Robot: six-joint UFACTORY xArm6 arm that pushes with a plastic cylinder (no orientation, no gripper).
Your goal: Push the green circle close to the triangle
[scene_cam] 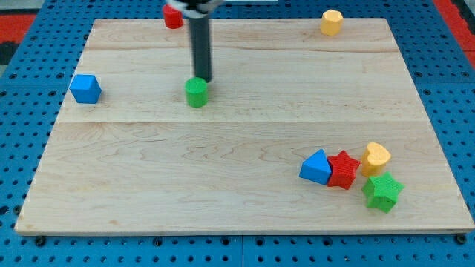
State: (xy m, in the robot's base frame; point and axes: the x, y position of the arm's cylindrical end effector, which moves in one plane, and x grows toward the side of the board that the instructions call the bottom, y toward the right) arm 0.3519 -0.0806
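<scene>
Green and round, the green circle (pixel 196 92) sits on the pale wooden counter (pixel 223 163), left of centre and in the upper half of the view. My tip (pixel 202 79) rests just above it toward the view's top, at the block's upper right edge, touching it or very nearly so. No gripper is fitted, so no open or closed state applies; the arm ends in the dark rod alone.

Well apart, at the lower right, a blue triangle (pixel 316 167) lies against a red star (pixel 343 170). A yellow heart (pixel 376 158) stands just right of the star, and a green star (pixel 382 192) sits below the heart.

A blue cube (pixel 85 88) lies near the left edge. A red block (pixel 173 16) sits at the top edge, partly hidden by the rod, and a yellow hexagon (pixel 331 22) is at the top right.
</scene>
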